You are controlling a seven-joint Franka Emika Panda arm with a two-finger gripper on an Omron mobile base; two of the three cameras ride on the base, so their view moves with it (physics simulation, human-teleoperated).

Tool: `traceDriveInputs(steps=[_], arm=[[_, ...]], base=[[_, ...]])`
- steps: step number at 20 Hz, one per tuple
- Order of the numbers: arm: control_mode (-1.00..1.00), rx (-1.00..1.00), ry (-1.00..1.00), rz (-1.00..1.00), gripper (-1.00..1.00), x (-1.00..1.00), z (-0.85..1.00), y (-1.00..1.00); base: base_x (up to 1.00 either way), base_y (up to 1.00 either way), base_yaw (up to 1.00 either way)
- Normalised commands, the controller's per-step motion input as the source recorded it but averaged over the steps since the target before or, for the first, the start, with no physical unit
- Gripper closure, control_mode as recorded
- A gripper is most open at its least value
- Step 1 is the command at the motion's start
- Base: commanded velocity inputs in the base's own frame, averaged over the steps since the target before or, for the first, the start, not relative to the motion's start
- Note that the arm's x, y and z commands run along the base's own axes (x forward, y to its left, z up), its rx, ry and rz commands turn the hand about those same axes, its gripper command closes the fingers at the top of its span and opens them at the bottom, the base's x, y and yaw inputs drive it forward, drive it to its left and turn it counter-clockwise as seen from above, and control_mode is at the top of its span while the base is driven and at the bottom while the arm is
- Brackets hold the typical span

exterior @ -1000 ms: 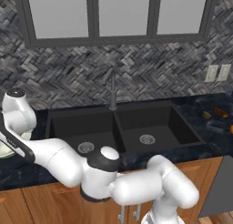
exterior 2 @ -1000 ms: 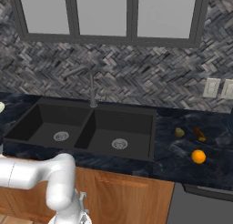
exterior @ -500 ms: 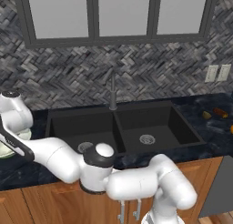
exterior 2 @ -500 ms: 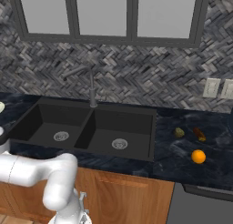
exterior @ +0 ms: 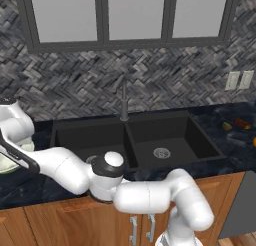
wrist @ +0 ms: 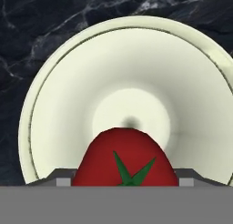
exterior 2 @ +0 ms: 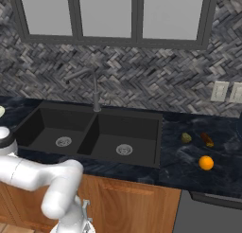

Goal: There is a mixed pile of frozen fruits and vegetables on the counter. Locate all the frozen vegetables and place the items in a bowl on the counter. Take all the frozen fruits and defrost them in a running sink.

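In the hand view my gripper (wrist: 125, 178) is shut on the small red round vegetable (wrist: 125, 157), which has a green stalk. It hangs straight above the middle of the pale greenish-white bowl (wrist: 36, 104), apart from its floor. The same bowl (exterior: 5, 164) peeks in at the far left of the counter, under my hand. The rest of the pile lies on the counter right of the sink: an orange ball (exterior 2: 206, 162), a yellowish-olive lump (exterior 2: 186, 138) and a dark brown oblong item (exterior 2: 207, 139).
The black double-basin sink (exterior 2: 90, 130) with its tall faucet (exterior 2: 96, 92) lies between the bowl and the pile. My arm stretches leftward along the counter's front edge (exterior: 60, 187). Wall outlets (exterior 2: 220, 91) sit above the pile.
The arm's elbow has swung slightly to the left. The hand stays over the bowl, still gripping the red item.
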Motion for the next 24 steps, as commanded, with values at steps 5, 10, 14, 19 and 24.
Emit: traceDriveInputs(steps=[5, 10, 14, 19, 24], arm=[[-1.00, -0.03, 0.02, 0.00, 1.00, 0.19, -0.12, 0.05], [-1.00, -0.03, 0.02, 0.00, 1.00, 0.18, -0.09, 0.09], [-1.00, -0.04, 0.02, 0.00, 1.00, 0.15, -0.07, 0.15], [-1.00, -0.06, 0.01, 0.00, 1.00, 0.14, -0.01, 0.23], [-1.00, -0.06, 0.00, 0.00, 1.00, 0.14, 0.00, 0.14]], base=[[0.00, 0.00, 0.00], [0.00, 0.00, 0.00], [0.00, 0.00, 0.00], [0.00, 0.00, 0.00], [0.00, 0.00, 0.00]])
